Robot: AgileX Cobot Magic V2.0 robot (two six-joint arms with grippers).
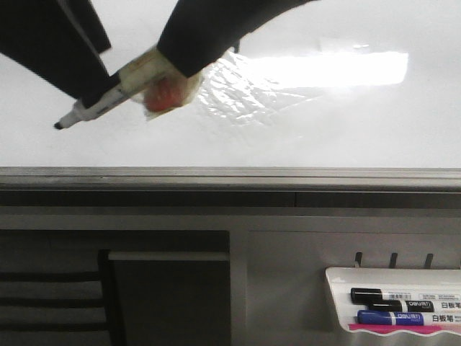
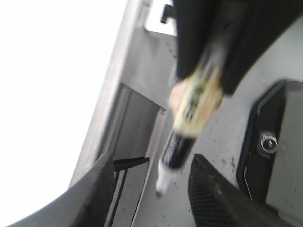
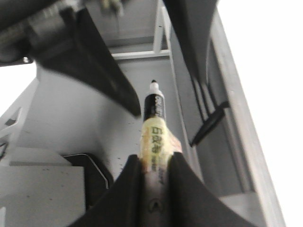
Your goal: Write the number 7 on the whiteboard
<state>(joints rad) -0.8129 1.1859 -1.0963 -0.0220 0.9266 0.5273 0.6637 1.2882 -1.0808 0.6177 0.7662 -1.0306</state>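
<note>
The whiteboard [image 1: 324, 137] fills the upper front view, glossy white with a bright glare and a wrinkled film patch [image 1: 238, 94]. No number 7 or other stroke shows on it. My right gripper [image 1: 169, 61] [image 3: 155, 161] comes in from above and is shut on a marker [image 1: 94, 109] [image 3: 154, 123] wrapped in yellowish tape. The marker's uncapped tip [image 1: 57, 125] points down-left over the board. My left gripper [image 1: 79, 68] [image 2: 151, 189] is open at the upper left. The marker [image 2: 189, 109] shows blurred between its fingers. I cannot tell if the tip touches the board.
A grey metal rail [image 1: 230, 176] runs along the board's bottom edge. Below at the right, a small white tray [image 1: 338, 277] holds a black marker [image 1: 389, 295] and a blue marker [image 1: 396, 317]. A dark slatted panel [image 1: 50, 295] is at the lower left.
</note>
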